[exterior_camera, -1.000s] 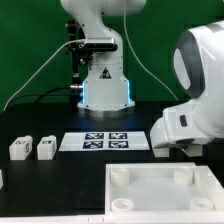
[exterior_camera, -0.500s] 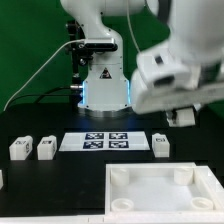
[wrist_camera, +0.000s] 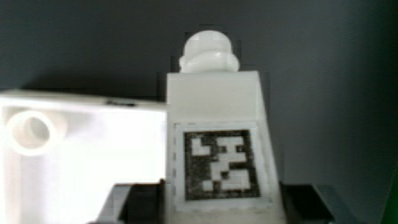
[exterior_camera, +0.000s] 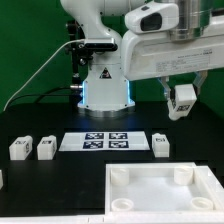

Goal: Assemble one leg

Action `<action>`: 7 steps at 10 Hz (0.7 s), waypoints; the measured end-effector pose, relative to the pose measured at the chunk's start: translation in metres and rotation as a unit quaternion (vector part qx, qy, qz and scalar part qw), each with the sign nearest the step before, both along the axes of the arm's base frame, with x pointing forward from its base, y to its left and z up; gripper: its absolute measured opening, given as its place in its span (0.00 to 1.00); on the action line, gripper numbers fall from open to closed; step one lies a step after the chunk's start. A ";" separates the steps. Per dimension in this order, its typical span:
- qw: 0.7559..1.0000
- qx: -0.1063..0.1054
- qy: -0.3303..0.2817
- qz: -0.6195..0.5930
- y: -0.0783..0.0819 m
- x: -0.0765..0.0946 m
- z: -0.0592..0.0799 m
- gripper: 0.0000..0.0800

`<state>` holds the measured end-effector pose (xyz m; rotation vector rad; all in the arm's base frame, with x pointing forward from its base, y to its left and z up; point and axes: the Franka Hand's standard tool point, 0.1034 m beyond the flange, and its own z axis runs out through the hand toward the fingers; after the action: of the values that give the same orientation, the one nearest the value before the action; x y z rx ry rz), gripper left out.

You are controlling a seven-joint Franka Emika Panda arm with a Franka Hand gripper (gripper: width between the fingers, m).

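My gripper [exterior_camera: 179,93] hangs high over the exterior view's right side, shut on a leg [exterior_camera: 183,101], a small white post with a black-and-white tag. In the wrist view the held leg [wrist_camera: 217,130] stands between the dark jaws with its rounded peg pointing away from the gripper [wrist_camera: 217,205]. Three more legs lie on the black table: two at the exterior view's left [exterior_camera: 20,148] [exterior_camera: 46,148] and one right of the marker board [exterior_camera: 161,145]. The large white panel [exterior_camera: 150,197] with raised corner knobs lies in front, and part of it shows in the wrist view [wrist_camera: 80,125].
The marker board [exterior_camera: 105,141] lies flat mid-table. The arm's base [exterior_camera: 104,85] stands behind it with cables at its left. A small white piece [exterior_camera: 2,178] shows at the exterior view's left edge.
The arm has risen from low at the exterior view's right to high above the table, carrying the leg up. The leg right of the marker board is now uncovered.
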<state>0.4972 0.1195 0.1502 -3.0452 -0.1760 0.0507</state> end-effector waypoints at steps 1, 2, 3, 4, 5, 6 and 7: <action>0.998 0.003 -0.055 -0.003 -0.001 0.001 0.001 0.37; 0.996 0.005 -0.092 -0.005 -0.002 0.001 0.000 0.37; 0.988 0.013 -0.156 -0.011 -0.003 0.014 0.001 0.37; 0.979 0.019 -0.202 -0.015 -0.004 0.035 0.000 0.37; 0.974 0.019 -0.228 -0.002 -0.009 0.059 0.006 0.37; 0.954 0.022 -0.298 -0.001 -0.013 0.082 0.015 0.37; 0.936 0.026 -0.350 0.000 -0.010 0.080 0.009 0.37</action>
<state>0.5770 0.1099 0.1596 -2.8607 -0.2140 -1.0204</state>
